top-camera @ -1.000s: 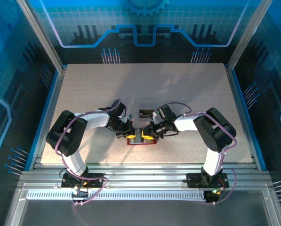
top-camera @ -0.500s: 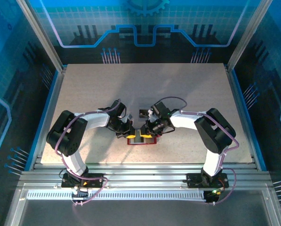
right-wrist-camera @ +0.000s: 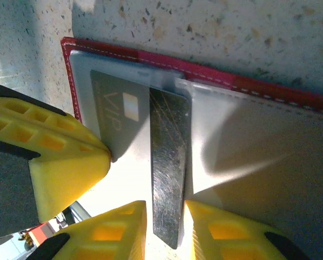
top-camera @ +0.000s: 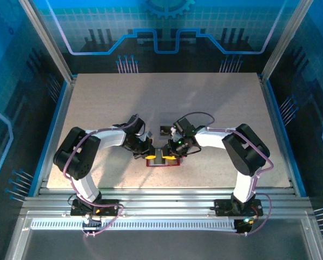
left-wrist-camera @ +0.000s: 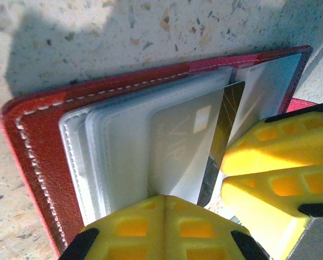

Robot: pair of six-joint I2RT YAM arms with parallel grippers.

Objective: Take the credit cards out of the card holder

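Right wrist: we've got the right gripper (right-wrist-camera: pixel 166 216) part open around the dark card (right-wrist-camera: pixel 169 151), sticking out toward six o'clock from the red card holder (right-wrist-camera: pixel 269 91); left gripper (left-wrist-camera: pixel 164 214) is closed tight, pressing its sleeves.

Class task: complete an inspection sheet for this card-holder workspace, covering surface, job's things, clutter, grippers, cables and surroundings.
Surface: speckled beige table, flat.
Job's things: red card holder lies open; grey VIP card lies among its clear sleeves; dark card part-way out.
Clutter: small dark object behind the holder, too small to identify.
Grippers: left gripper shut, pressing the sleeves; right gripper part open around the dark card.
Cables: purple cables along both arms.
Surroundings: blue-lit panels; aluminium rails.
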